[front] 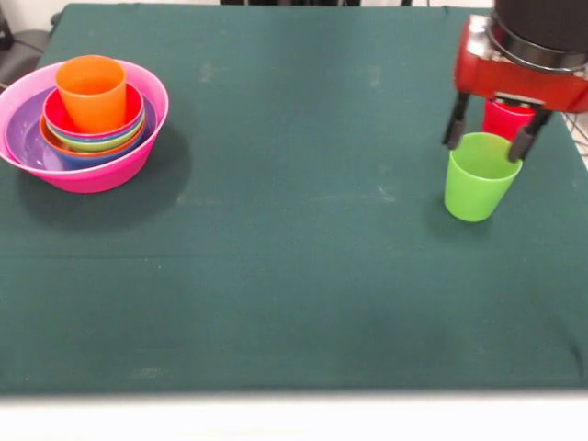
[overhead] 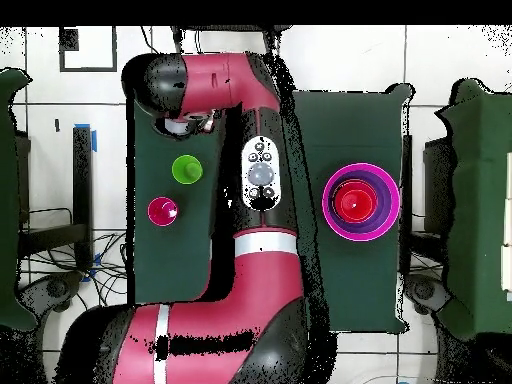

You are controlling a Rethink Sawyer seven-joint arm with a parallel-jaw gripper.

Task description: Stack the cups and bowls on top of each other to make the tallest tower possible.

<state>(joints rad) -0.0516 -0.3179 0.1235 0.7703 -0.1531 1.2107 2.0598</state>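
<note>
The tower stands at the left in the front view: a wide pink bowl holds a purple bowl and several smaller nested bowls, with an orange cup upright on top. At the right, a lime green cup stands upright on the cloth, and a red-pink cup stands just behind it. My gripper hangs open higher up and nearer the front camera than the green cup, gripping nothing. From overhead, the green cup, the red-pink cup and the tower all show.
A dark green cloth covers the table. The arm lies across the table's middle in the overhead view, between the two loose cups and the tower. The two loose cups stand close to the table's side edge.
</note>
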